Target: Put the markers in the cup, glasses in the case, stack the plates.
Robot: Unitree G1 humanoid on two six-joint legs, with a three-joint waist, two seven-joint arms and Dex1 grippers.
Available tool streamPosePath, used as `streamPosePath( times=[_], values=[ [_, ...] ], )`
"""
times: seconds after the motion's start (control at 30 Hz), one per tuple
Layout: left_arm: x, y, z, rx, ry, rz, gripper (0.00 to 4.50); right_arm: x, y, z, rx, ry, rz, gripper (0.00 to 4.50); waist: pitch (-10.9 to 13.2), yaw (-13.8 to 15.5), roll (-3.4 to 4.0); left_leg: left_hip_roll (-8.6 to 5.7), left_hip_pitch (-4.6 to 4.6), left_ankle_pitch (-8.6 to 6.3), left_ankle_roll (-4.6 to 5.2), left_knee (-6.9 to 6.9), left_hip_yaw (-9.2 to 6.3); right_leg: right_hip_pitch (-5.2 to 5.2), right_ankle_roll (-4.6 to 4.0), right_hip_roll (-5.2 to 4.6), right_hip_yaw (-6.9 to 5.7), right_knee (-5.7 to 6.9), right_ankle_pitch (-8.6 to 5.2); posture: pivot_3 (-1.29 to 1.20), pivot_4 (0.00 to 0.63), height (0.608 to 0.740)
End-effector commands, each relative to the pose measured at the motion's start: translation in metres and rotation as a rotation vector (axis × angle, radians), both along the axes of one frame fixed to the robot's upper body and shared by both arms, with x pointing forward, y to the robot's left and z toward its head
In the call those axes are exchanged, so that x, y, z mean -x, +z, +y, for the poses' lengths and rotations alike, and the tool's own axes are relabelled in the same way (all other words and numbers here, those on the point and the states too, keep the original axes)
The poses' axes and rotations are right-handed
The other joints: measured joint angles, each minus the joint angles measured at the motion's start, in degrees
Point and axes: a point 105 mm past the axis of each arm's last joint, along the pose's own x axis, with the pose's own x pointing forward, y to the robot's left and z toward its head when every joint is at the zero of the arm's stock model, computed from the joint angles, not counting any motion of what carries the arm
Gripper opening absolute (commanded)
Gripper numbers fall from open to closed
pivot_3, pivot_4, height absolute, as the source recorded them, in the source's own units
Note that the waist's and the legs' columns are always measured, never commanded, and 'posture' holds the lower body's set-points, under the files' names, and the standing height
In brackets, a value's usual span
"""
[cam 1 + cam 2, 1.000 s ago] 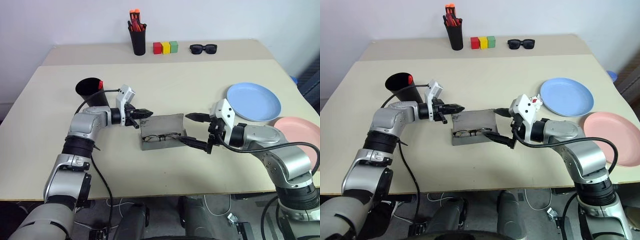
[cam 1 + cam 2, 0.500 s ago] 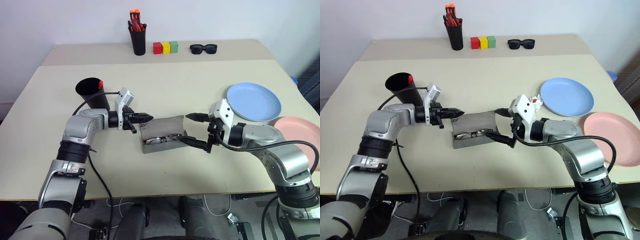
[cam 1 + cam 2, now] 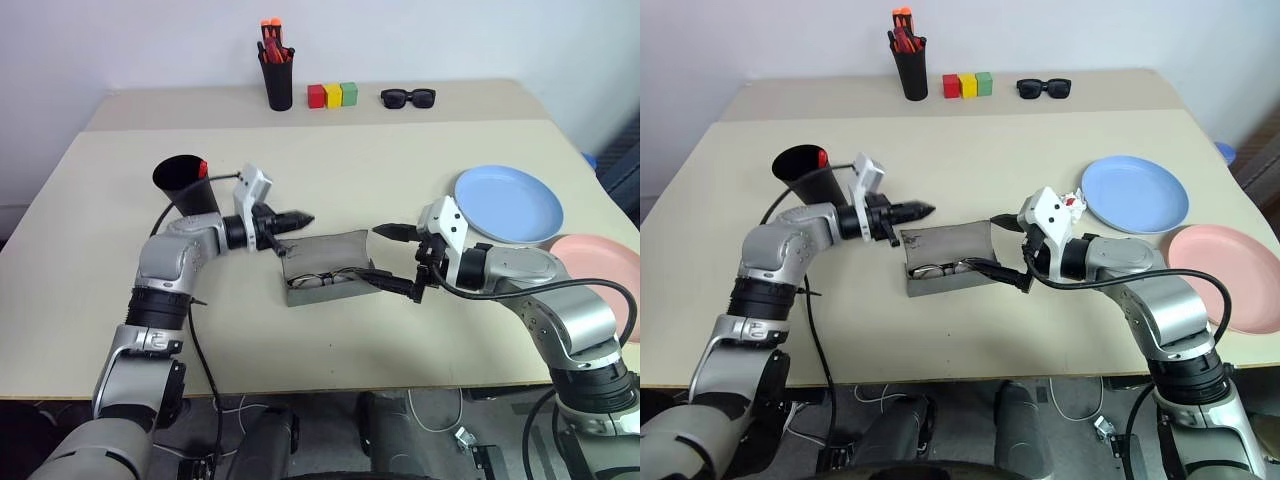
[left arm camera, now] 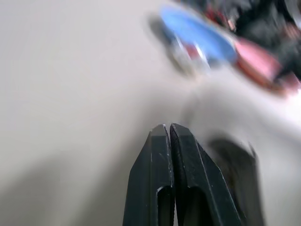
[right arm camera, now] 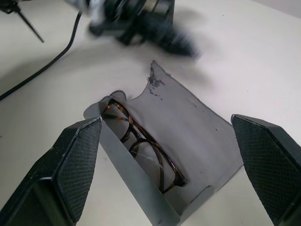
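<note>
The grey case (image 3: 322, 252) lies open mid-table with its flap standing up, and the glasses (image 3: 322, 279) rest inside it, seen close in the right wrist view (image 5: 141, 146). My left gripper (image 3: 303, 217) is shut and empty, level, just above the flap's far left corner. At the case's right end, my right gripper (image 3: 393, 258) is open, one finger on each side of that end. The black cup (image 3: 185, 182) stands at the left with a red marker (image 3: 201, 168) poking out. The blue plate (image 3: 507, 204) and pink plate (image 3: 1225, 275) lie side by side at the right.
Along the far table edge stand a slim black pen cup (image 3: 276, 80) with red-orange pens, three coloured blocks (image 3: 332, 95) and black sunglasses (image 3: 407, 97). A black cable (image 3: 215, 178) loops from my left wrist near the cup.
My left gripper, still shut, has risen off the flap's left corner and moved slightly farther away. The right arm has stayed in place, but the case has turned a little, its left end now slightly nearer.
</note>
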Motion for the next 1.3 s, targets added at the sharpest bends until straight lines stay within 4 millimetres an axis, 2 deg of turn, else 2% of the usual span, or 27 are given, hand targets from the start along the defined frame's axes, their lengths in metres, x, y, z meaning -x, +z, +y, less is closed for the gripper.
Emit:
streamPosePath(
  times=[0.03, 0.23, 0.43, 0.67, 0.87, 1.0, 1.07, 1.1, 1.2, 1.3],
  values=[
    [-0.009, -0.008, 0.009, -0.028, 0.068, 0.013, 0.06, -0.001, 0.011, 0.003, 0.006, 0.014, -0.058, 4.5, -0.01, -0.09, 0.01, 0.0, 0.02, 0.0, 0.0, -0.02, 0.01, 0.0, 0.0, 0.0, 0.01, 0.0, 0.0, 0.0, 0.15, 0.74],
    [0.005, -0.037, 0.006, -0.117, -0.012, 0.124, 0.06, 0.0, 0.01, 0.004, 0.009, 0.015, -0.061, 4.5, 0.0, 0.01, 0.01, -0.01, 0.0, 0.0, 0.0, 0.0, 0.01, 0.0, 0.0, 0.0, 0.0, 0.01, 0.0, 0.0, 0.15, 0.74],
    [0.013, -0.041, 0.004, -0.105, -0.06, 0.177, 0.06, 0.0, 0.008, 0.003, 0.019, 0.006, -0.061, 4.5, -0.01, 0.01, 0.0, -0.01, 0.03, 0.0, 0.0, 0.0, 0.01, 0.03, 0.0, 0.0, 0.01, 0.02, 0.0, 0.0, 0.15, 0.74],
    [0.043, -0.044, -0.004, -0.121, -0.211, 0.223, 0.06, -0.003, 0.008, 0.001, 0.027, -0.003, -0.068, 4.5, -0.01, -0.15, 0.01, 0.0, 0.05, 0.0, 0.0, -0.01, 0.01, 0.03, 0.0, 0.0, 0.01, 0.02, 0.0, 0.0, 0.15, 0.74],
    [0.06, -0.049, -0.005, -0.152, -0.272, 0.236, 0.06, -0.005, 0.009, -0.001, 0.034, -0.012, -0.077, 4.5, -0.01, -0.01, 0.01, 0.0, 0.03, 0.0, 0.0, 0.01, 0.0, 0.03, 0.0, 0.01, 0.01, 0.03, 0.0, 0.0, 0.15, 0.74],
    [0.052, -0.035, -0.005, -0.12, -0.242, 0.143, 0.06, -0.006, 0.009, -0.002, 0.034, -0.018, -0.076, 4.5, -0.01, 0.07, 0.01, 0.01, 0.05, 0.0, 0.0, 0.0, 0.0, 0.04, 0.0, 0.01, 0.01, 0.03, 0.0, 0.0, 0.15, 0.74],
    [0.038, -0.012, -0.004, -0.041, -0.178, 0.043, 0.06, -0.011, 0.013, -0.007, 0.018, -0.054, -0.094, 4.5, -0.01, 0.13, 0.01, 0.01, 0.03, 0.0, 0.0, 0.02, 0.0, 0.04, 0.0, 0.0, 0.0, 0.02, 0.0, 0.0, 0.15, 0.74],
    [0.038, 0.0, -0.004, -0.016, -0.184, -0.023, 0.06, -0.014, 0.015, -0.011, 0.014, -0.079, -0.104, 4.5, 0.0, 0.13, 0.0, 0.01, 0.03, 0.0, 0.0, 0.03, 0.0, 0.04, -0.01, 0.0, 0.01, 0.02, 0.0, 0.0, 0.15, 0.74],
    [0.046, 0.019, -0.002, 0.063, -0.234, -0.03, 0.88, -0.021, 0.016, -0.028, 0.044, -0.148, -0.12, 4.5, 0.0, 0.08, 0.0, 0.01, 0.01, 0.0, 0.0, 0.03, -0.02, 0.04, -0.01, 0.0, 0.0, 0.02, 0.0, 0.0, 0.15, 0.74],
    [0.054, 0.027, 0.001, 0.072, -0.274, -0.067, 2.37, -0.024, 0.02, -0.052, 0.076, -0.222, -0.134, 4.5, 0.0, -0.02, 0.0, 0.0, 0.03, 0.0, 0.0, -0.02, 0.02, 0.03, 0.0, 0.0, 0.01, 0.01, 0.0, 0.0, 0.15, 0.74]
  ],
)
